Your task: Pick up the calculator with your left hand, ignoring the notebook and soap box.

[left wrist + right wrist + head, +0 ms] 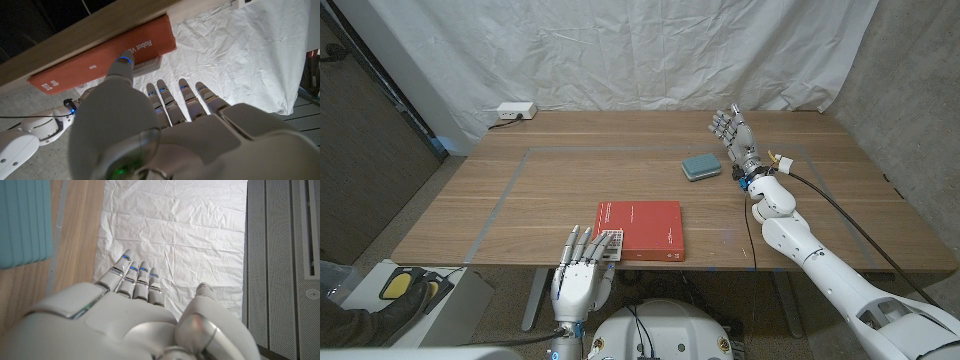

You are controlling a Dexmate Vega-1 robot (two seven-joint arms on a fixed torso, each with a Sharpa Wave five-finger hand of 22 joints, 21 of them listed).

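On the red notebook (107, 55), the left wrist view shows white print along the edge. Just beyond the thumb tip of the left hand (165, 125) the word "Robot" can be read, followed by a word beginning with "V" that the thumb hides. Further along the same edge, away from the thumb, are two more small white marks, too blurred to make out. In the head view the notebook (640, 228) lies just beside the left hand's (582, 275) fingertips; a line of small white print runs across its cover there, too small to read. No other text can be read.
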